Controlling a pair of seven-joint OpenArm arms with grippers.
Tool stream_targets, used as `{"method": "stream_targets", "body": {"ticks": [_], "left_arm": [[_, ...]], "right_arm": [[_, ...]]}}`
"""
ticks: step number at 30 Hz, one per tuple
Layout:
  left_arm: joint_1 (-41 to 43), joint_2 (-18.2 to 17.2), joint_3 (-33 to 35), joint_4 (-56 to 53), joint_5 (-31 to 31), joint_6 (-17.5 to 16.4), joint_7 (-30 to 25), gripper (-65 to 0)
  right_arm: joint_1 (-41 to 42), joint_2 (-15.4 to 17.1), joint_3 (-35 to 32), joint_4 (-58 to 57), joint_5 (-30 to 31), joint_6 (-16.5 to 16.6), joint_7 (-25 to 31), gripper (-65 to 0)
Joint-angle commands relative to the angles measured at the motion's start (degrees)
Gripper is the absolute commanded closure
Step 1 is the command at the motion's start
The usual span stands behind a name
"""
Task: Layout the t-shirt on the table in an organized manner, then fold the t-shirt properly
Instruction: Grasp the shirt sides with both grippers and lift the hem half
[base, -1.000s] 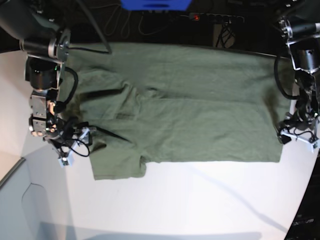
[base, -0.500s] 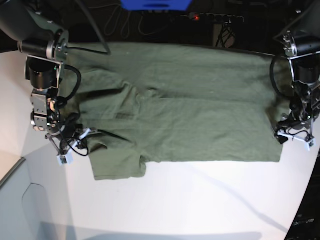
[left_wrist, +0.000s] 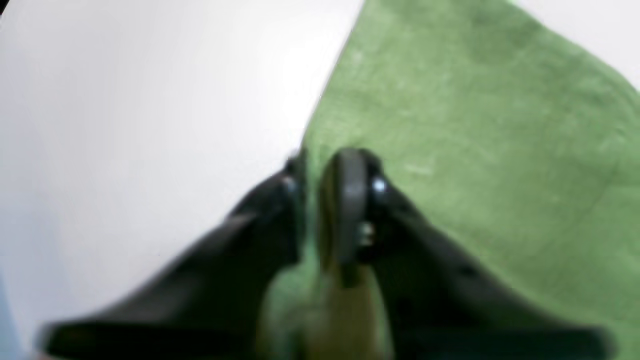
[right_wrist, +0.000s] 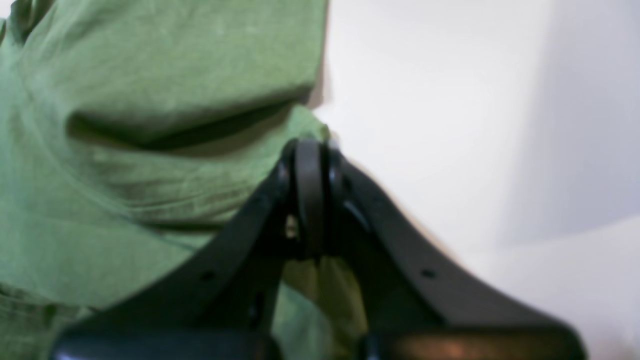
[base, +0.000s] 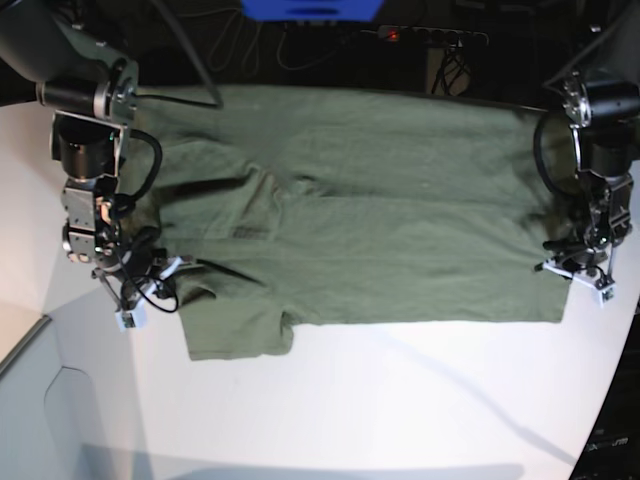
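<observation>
The olive-green t-shirt (base: 380, 220) lies spread across the white table (base: 400, 400), sleeve toward the base view's left and hem toward its right. My left gripper (base: 568, 266) sits at the hem's near right corner. In the left wrist view the left gripper (left_wrist: 325, 165) is closing with the t-shirt (left_wrist: 475, 125) edge between its fingers. My right gripper (base: 172, 270) is at the sleeve's edge. In the right wrist view the right gripper (right_wrist: 310, 147) is shut on a fold of the t-shirt (right_wrist: 150, 75), with cloth bunched between the fingers.
Behind the table's dark far edge lie a power strip (base: 430, 35), cables and a blue object (base: 310, 8). The table curves away at the right (base: 615, 380). A grey panel (base: 60, 420) sits at the near left.
My left gripper is closing on the hem corner and has shifted slightly inward. My right gripper shut on the sleeve edge and has stayed there since.
</observation>
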Motion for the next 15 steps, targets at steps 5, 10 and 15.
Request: {"method": "stream_targets", "body": {"ticks": [5,10,15], "left_arm": [[-0.4,-0.6,-0.2,0.3,-0.3,0.0,0.1,-0.1],[-0.4,-0.6,-0.3,1.0,-0.5,-0.1,0.1,0.0],[-0.5,-0.6,-0.5,1.0,-0.5,-0.2,0.1,0.0]], "right_arm": [[0.8,0.3,0.0,0.3,-0.8,0.4,-1.6,0.0],[-0.1,0.1,0.4,6.3,-0.7,0.4,-1.6,0.0],[-5.5,-1.2,0.4,20.5,-0.6,0.4,-2.0,0.0]]}}
